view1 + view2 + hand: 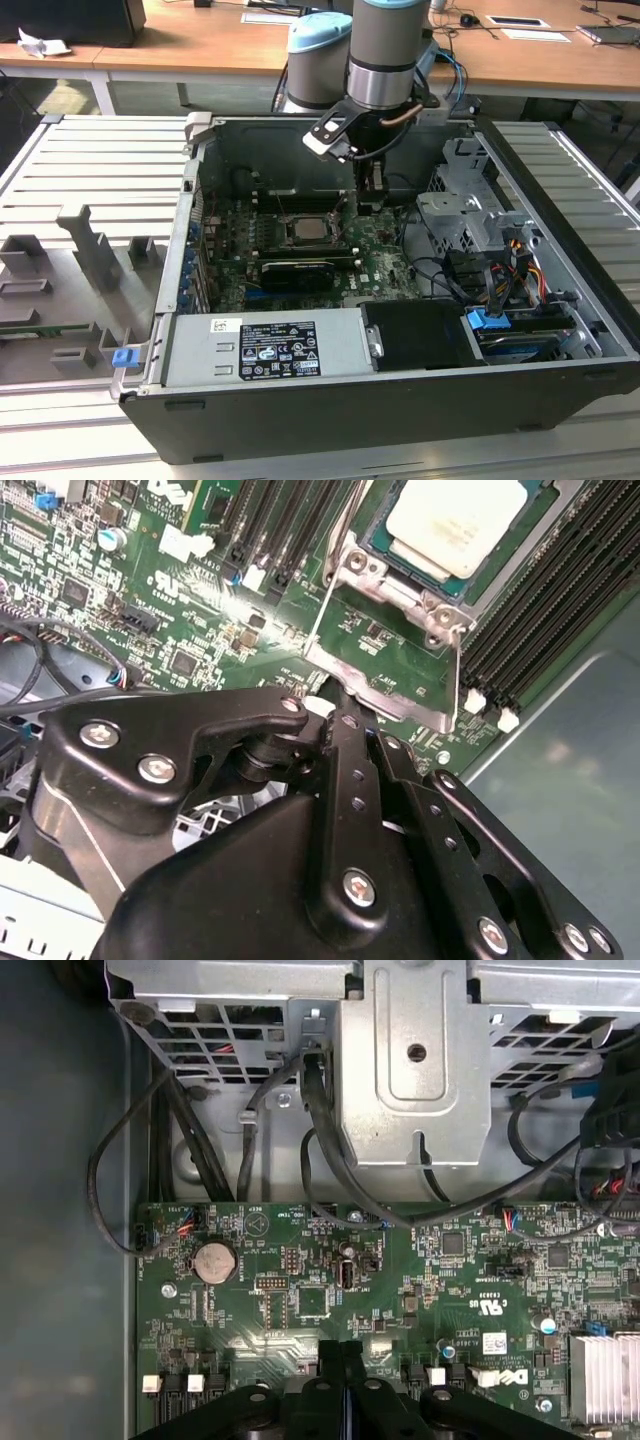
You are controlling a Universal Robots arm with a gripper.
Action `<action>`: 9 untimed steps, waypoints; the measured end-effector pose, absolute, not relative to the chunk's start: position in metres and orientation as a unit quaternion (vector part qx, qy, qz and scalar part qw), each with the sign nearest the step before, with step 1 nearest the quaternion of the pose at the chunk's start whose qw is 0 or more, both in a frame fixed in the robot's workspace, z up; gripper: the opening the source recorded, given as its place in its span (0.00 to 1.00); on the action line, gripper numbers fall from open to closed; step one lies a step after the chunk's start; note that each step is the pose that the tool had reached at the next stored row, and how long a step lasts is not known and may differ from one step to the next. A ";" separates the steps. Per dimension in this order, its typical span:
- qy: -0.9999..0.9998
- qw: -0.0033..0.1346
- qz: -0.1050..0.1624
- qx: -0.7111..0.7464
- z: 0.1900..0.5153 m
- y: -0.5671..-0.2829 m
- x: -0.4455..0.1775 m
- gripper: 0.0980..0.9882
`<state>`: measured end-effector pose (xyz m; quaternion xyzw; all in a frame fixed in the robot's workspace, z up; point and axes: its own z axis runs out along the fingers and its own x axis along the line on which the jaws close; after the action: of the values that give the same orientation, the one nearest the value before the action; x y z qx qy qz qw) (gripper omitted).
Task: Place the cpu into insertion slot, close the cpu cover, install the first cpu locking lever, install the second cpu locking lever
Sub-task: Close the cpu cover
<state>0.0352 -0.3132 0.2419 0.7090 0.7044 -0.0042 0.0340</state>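
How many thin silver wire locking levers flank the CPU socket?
2: one wire lever by the memory slots nearest the grey case wall, the other lever across the silver plate.

Grey arm [385,45], black end effector [371,205], pretty standard look

The arm's a smooth grey tube with pale blue joint caps [318,45]. Just above the end effector there's a white box [328,140] and a coppery cable loop [400,115]. Chunky black linkage bars [160,750] are dotted with silver screws [358,887].

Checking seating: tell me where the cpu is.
In the exterior view the cpu lies in the insertion slot, just to the exterior view's left of the gripper.
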 end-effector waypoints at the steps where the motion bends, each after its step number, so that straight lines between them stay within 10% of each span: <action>1: 0.704 0.034 -0.004 0.709 0.242 -0.313 0.034 0.01; 9: 0.704 0.034 -0.004 0.709 0.242 -0.313 0.028 0.01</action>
<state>0.0283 -0.3132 0.2419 0.7090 0.7044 -0.0042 0.0341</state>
